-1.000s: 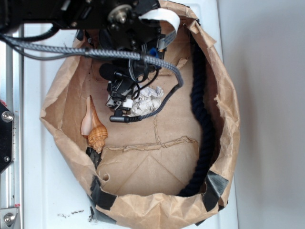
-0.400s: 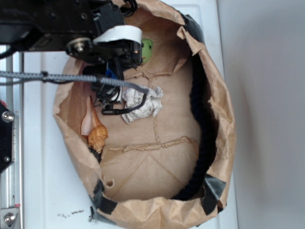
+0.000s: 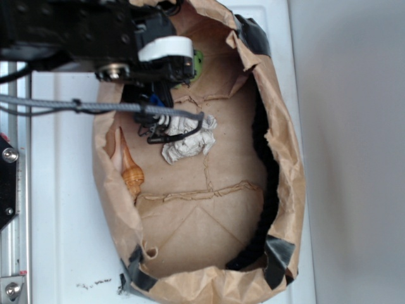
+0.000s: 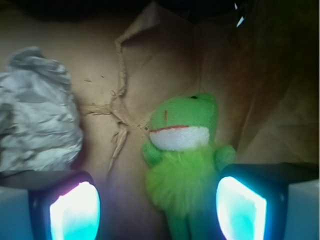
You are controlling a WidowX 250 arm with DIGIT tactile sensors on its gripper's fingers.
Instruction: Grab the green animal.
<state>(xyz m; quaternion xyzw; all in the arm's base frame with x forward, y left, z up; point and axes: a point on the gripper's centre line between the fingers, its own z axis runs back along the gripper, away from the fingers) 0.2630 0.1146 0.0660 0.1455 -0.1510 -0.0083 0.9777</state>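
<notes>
The green animal (image 4: 185, 165), a lime-green fuzzy plush with a white mouth patch, lies on the brown paper floor of the bag. In the wrist view its body sits between my two fingers, closer to the right pad (image 4: 240, 207) than to the left pad (image 4: 75, 210). My gripper (image 4: 157, 210) is open, with no pad pressed on the plush. From the exterior view only a sliver of the green animal (image 3: 197, 63) shows beside the black arm (image 3: 126, 44), which hides the fingers.
A crumpled white paper ball (image 3: 188, 142) lies just below the arm, left of the plush in the wrist view (image 4: 37, 130). An orange-tan seashell (image 3: 130, 168) rests by the left bag wall. The paper bag rim (image 3: 281, 126) surrounds everything; a dark rope (image 3: 269, 190) runs along its right side.
The arm has moved slightly to the right, still partly over the paper ball and beside the green animal. The bag's left wall has shifted right, so the bag looks narrower.
</notes>
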